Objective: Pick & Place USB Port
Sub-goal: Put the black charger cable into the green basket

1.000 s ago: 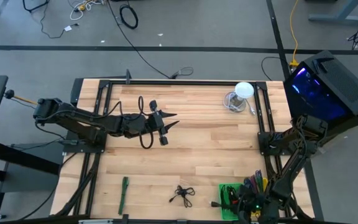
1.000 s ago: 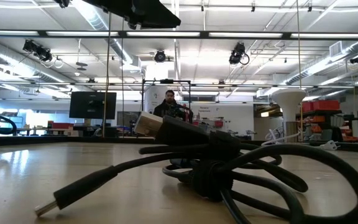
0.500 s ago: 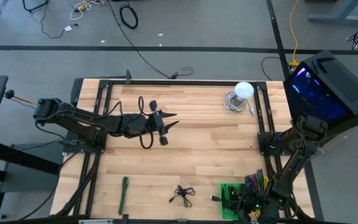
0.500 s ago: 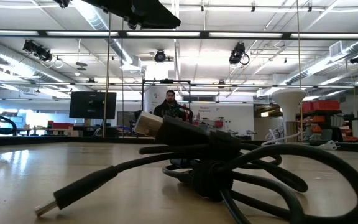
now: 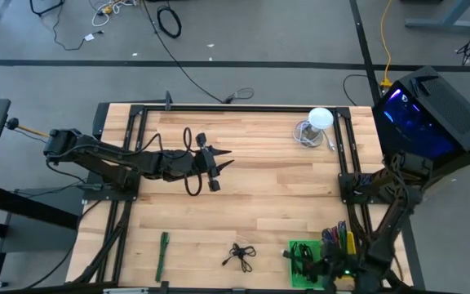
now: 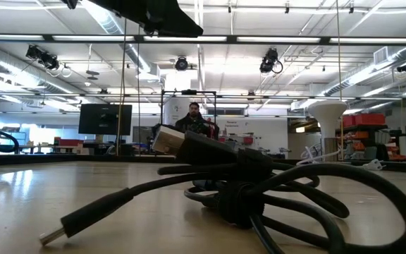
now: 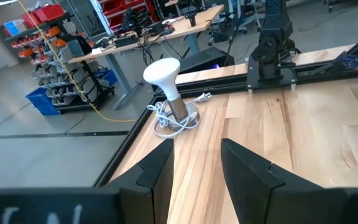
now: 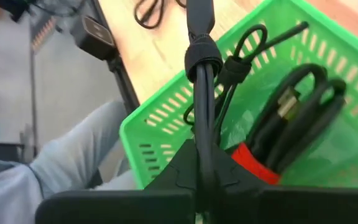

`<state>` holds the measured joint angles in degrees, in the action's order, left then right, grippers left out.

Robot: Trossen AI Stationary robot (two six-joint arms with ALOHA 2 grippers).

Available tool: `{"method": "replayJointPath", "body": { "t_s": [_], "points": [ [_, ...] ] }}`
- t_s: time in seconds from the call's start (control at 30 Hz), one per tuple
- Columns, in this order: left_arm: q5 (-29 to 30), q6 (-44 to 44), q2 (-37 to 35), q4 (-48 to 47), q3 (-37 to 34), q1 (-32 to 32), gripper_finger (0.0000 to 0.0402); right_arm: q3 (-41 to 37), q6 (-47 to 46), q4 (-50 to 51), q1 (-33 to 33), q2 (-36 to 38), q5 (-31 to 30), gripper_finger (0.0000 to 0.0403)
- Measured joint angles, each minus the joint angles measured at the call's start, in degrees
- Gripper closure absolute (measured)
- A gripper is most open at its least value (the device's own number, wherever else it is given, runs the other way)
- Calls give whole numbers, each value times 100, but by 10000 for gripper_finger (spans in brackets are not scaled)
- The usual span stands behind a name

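Observation:
My right gripper is shut on a black USB cable, over the green basket at the table's near right. The basket holds more black cables and a red piece. A second black cable bundle lies on the wood left of the basket, and fills the low view with one plug end raised. My left gripper hangs open over the middle of the table, its fingers apart in its wrist view. My right gripper pinches the black cable between its two fingers at a stretch short of its strap-wrapped bundle. The fingers slant down and lie along the cable. The cable runs forward over the basket's rim toward the wood; I cannot tell whether it rests there.
A white lamp with a coiled cord stands at the far right. A green stick-like object lies near the front left. Black rails frame the table. Beside the basket, off the table, a person's grey trouser leg shows.
My right arm has turned a little while its gripper stays over the green basket. The left arm and the cable bundle on the wood have kept still.

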<state>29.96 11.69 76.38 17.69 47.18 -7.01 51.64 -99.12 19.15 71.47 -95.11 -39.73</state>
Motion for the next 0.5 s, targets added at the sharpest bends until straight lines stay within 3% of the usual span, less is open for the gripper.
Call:
{"method": "replayJointPath", "body": {
  "t_s": [0.13, 0.23, 0.5],
  "points": [
    [2, -60, 0, -37, 0, 1, 264, 0, -572, 226, 439, 4, -524, 401],
    [2, -62, 0, -41, 0, 0, 264, -2, -1157, 406, 587, -8, -462, 402],
    [2, -64, 0, -49, 0, 1, 264, -4, -1052, 308, 565, -17, -145, 398]
  ]
}}
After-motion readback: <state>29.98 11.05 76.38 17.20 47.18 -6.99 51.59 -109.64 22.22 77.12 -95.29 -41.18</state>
